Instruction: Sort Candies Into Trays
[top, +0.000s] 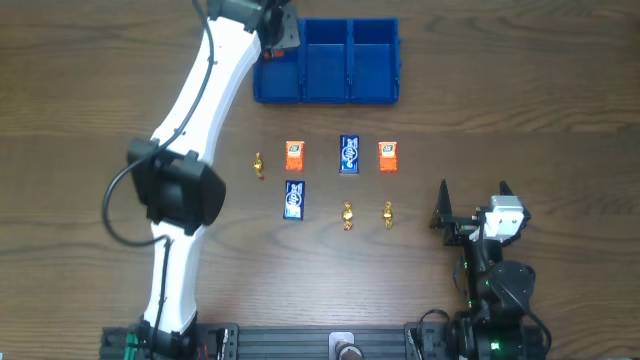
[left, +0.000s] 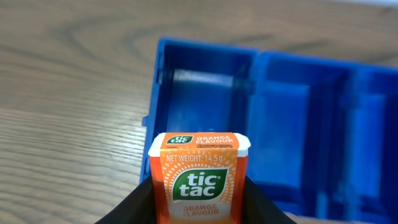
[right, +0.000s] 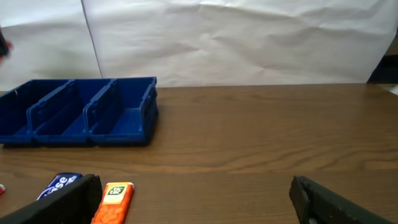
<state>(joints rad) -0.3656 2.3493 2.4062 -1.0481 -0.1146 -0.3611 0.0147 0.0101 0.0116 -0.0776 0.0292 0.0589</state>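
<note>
Between the left gripper's (left: 199, 213) fingers, pinched firmly, an orange mint box (left: 200, 171) hangs at the blue three-bin tray (left: 155, 93).
Both fingers clamp the box's lower sides, its lid end pointing away from the wrist. The tray's end compartment (left: 205, 87) lies just beyond and below the fingertips. The box looks light, rigid and smooth-skinned, so probably slippery. A squeeze across its hard sides near the middle suits it, and it should drop cleanly. The right gripper (top: 472, 195) is spread wide and holds nothing, with a gold-wrapped candy (top: 388, 214) near its fingertips.
</note>
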